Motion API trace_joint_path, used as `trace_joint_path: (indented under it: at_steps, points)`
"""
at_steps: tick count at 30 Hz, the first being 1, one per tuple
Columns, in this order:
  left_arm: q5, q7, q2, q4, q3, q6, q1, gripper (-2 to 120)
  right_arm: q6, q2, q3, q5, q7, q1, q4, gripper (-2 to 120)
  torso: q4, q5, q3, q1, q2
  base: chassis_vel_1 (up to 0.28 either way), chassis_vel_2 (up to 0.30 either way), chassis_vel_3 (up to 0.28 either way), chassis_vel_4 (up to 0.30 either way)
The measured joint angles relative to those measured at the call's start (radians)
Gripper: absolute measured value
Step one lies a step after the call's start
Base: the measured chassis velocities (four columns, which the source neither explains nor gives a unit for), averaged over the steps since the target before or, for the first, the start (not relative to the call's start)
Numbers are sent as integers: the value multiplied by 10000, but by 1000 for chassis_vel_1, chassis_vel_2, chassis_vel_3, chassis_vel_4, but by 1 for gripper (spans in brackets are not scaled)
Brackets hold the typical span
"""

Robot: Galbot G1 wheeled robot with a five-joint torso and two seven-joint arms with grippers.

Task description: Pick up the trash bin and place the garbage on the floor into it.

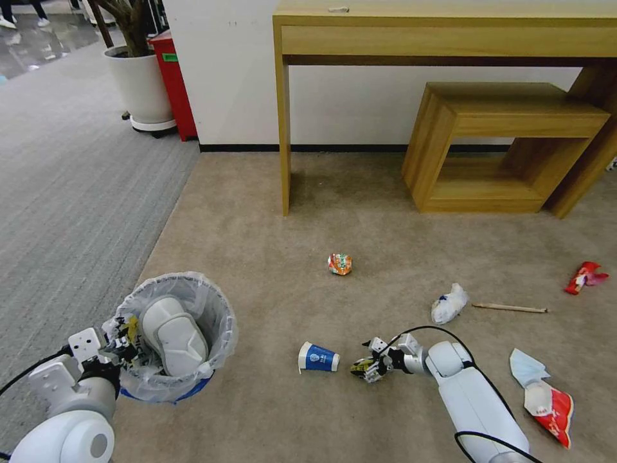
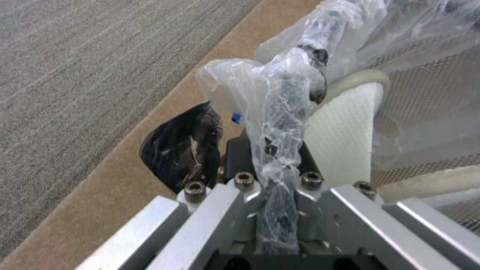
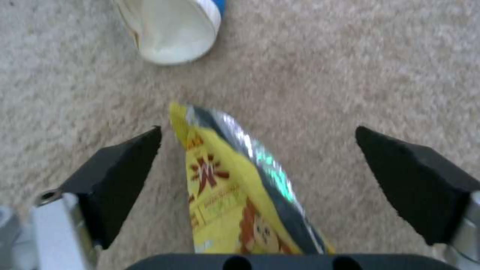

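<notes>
One white slipper (image 1: 172, 334) fills the trash bin (image 1: 218, 321)

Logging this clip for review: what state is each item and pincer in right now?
Trash bin: upright, liner rim pinched.
White slipper: inside the bin.
Left pincer: shut on the liner.
Right pincer: open, straddling the wrapper.
Yellow wrapper: between the fingers, ungripped.
Blue paper cup: on its side.
Orange wrapper: crumpled.
White tissue: crumpled.
Wooden stick: lying flat.
</notes>
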Motion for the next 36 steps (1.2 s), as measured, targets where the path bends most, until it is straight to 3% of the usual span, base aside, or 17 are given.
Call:
trace_joint_path:
  at_steps: [9, 10, 11, 15, 21, 23, 29, 33, 36]
  points:
    - [41, 0, -5, 76, 81, 0, -39, 1, 84, -101, 97, -114, -154, -154, 70, 70, 0, 1, 0, 0, 0, 0, 0, 0, 0]
    - [51, 0, -6, 77, 98, 0, -41, 1, 137, -156, 136, -117, -188, -215, 167, 57, 0, 1, 0, 0, 0, 0, 0, 0, 0]
    - [51, 0, -6, 77, 98, 0, -41, 1, 137, -156, 136, -117, -188, -215, 167, 57, 0, 1, 0, 0, 0, 0, 0, 0, 0]
    - [52, 0, 17, 59, 105, 0, -33, 1, 211, -231, 287, -37, -202, -366, 411, 35, 1, 0, 0, 0, 0, 0, 0, 0, 0]
    - [25, 0, 59, 28, 76, 11, -55, 1, 249, -339, 340, -20, -206, -520, 568, 18, 0, 0, 0, 0, 0, 0, 0, 0, 0]
    - [6, -5, 106, 16, 33, 18, -59, 1, 295, -411, 371, -2, -193, -621, 657, 7, 1, 1, 0, 0, 0, 0, 0, 0, 0]
    - [-14, -6, 119, -34, 50, 34, -47, 1, 398, -533, 418, 71, -151, -777, 830, 0, 0, 2, 0, 0, 0, 0, 0, 0, 0]
    - [-17, -9, 125, -43, 77, 38, -28, 1, 636, -783, 393, 1117, 99, -1064, 1455, 0, -1, 1, 1, 0, 0, 0, 0, 0, 0]
    - [-18, -9, 126, -32, 152, 38, 6, 1, 1027, -1004, 369, 3676, -195, -1371, 2613, 0, -1, 1, -1, 0, 1, 0, 0, 0, 0]
